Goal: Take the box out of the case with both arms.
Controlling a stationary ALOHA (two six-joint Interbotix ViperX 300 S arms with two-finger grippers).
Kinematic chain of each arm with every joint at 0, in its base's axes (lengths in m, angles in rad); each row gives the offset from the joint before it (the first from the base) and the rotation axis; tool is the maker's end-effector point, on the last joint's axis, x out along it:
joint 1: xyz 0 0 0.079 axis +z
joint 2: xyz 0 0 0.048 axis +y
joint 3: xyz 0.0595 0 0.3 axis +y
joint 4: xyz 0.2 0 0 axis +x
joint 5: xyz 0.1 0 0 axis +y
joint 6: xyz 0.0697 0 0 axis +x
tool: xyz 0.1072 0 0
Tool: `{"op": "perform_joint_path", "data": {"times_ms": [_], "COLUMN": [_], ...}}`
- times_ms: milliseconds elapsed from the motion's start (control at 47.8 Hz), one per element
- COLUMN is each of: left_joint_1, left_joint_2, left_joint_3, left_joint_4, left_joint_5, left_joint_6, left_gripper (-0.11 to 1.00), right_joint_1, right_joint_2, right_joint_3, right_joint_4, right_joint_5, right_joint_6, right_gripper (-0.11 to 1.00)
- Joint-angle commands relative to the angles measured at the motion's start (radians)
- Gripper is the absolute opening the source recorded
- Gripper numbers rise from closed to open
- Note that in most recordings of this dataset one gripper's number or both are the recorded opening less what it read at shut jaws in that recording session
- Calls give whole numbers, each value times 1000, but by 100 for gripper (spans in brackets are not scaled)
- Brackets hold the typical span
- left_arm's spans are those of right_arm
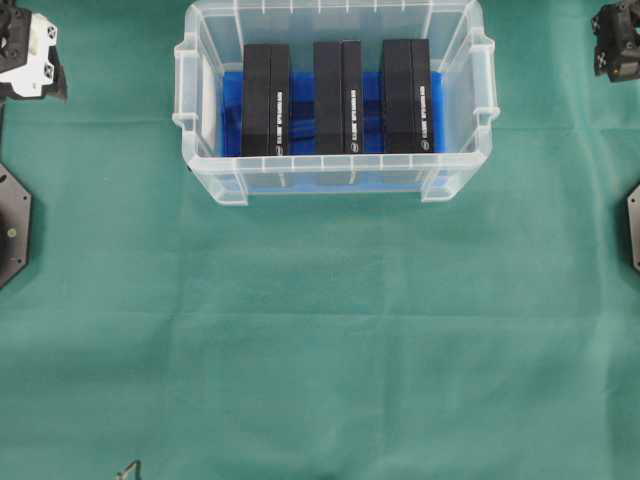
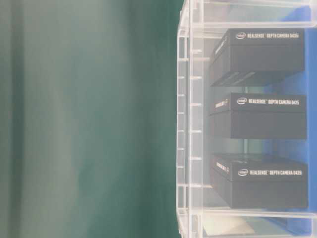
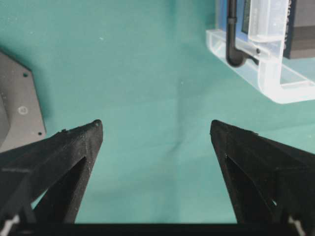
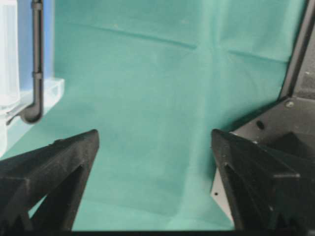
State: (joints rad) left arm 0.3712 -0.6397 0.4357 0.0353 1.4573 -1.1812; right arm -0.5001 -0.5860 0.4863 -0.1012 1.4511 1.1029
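The clear plastic case (image 1: 330, 176) with a blue bottom stands at the back middle of the green cloth. Three black boxes stand side by side in it: left (image 1: 265, 98), middle (image 1: 337, 96) and right (image 1: 406, 95). The table-level view shows them through the case wall (image 2: 190, 124), with white lettering on their faces. My left gripper (image 1: 30, 55) is at the far back left, well clear of the case. Its wrist view shows it (image 3: 156, 129) open over bare cloth. My right gripper (image 1: 617, 40) is at the far back right, also open (image 4: 155, 137) and empty.
Grey arm base plates lie at the left edge (image 1: 12, 225) and right edge (image 1: 634, 225). A corner of the case (image 3: 268, 73) and a black bent rod (image 3: 232, 44) show in the left wrist view. Green cloth (image 1: 320, 350) spreads in front of the case.
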Motion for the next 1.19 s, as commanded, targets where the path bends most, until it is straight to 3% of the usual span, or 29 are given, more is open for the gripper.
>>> {"op": "perform_joint_path", "data": {"times_ms": [0, 335, 628, 1173], "left_joint_1": [3, 0, -17, -77], "left_joint_2": [3, 72, 224, 505], "left_joint_3": [-12, -55, -166, -426], "left_joint_4": [-3, -6, -6, -5], "left_joint_5": [6, 57, 58, 61], "left_joint_6": [2, 2, -25, -29], "left_gripper": [86, 86, 86, 86], "right_joint_1": [-2, 0, 31, 149], "right_joint_2": [-5, 23, 129, 477], "right_joint_3": [-8, -17, -75, -411], "right_joint_4": [-6, -6, 0, 2], "right_joint_5": [11, 15, -48, -166], "right_joint_6": [3, 18, 58, 81], "right_gripper": [96, 96, 96, 96]}}
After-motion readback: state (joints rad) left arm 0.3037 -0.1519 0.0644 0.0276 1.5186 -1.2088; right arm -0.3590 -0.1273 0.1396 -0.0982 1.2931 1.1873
